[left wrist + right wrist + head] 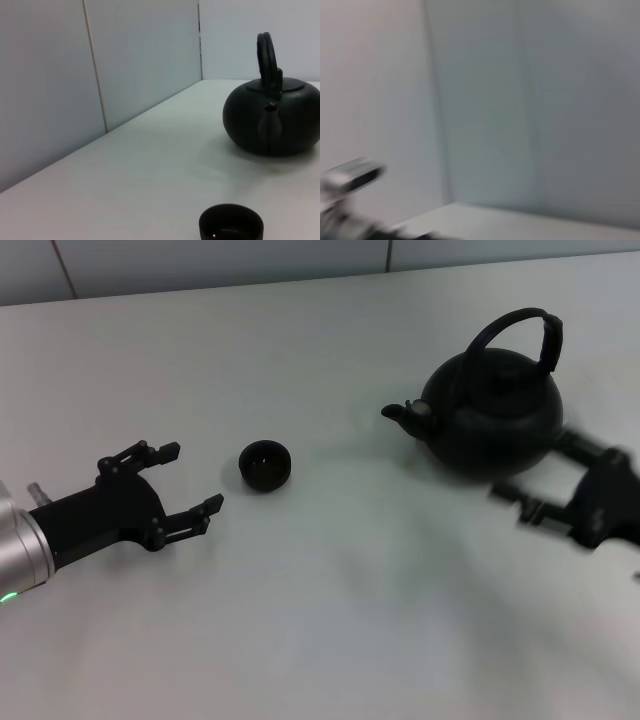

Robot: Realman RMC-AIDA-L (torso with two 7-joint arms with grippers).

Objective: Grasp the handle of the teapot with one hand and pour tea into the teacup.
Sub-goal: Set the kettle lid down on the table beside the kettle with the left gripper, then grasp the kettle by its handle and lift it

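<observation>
While the teapot sat on the white table toward my right side, its stubby spout pointed across at the teacup, which stood alone near the middle and well apart from the pot. That layout suited a pour: the spout already faced the cup, so I judged the pot would only need lifting, carrying over and tipping.

The handle arched upright over the lid, free of any contact, and that upright stance left a clear gap beneath it for fingers to slip through.

My right gripper was well above the table just beside the teapot's near side, smeared by motion in the head view. Its fingers looked spread rather than clamped on anything, and it held nothing. I took that as an approach under way, with the claw kept wide so it could move to the arch and close there. The right wrist view showed only wall, a strip of table and part of my other arm, so it gave me no check.

My left gripper rested near the teacup on my left side, fingers apart and empty, aimed at the cup. I judged it was parked there, perhaps ready to steady the cup. No grasp had been made and no tea was poured.
</observation>
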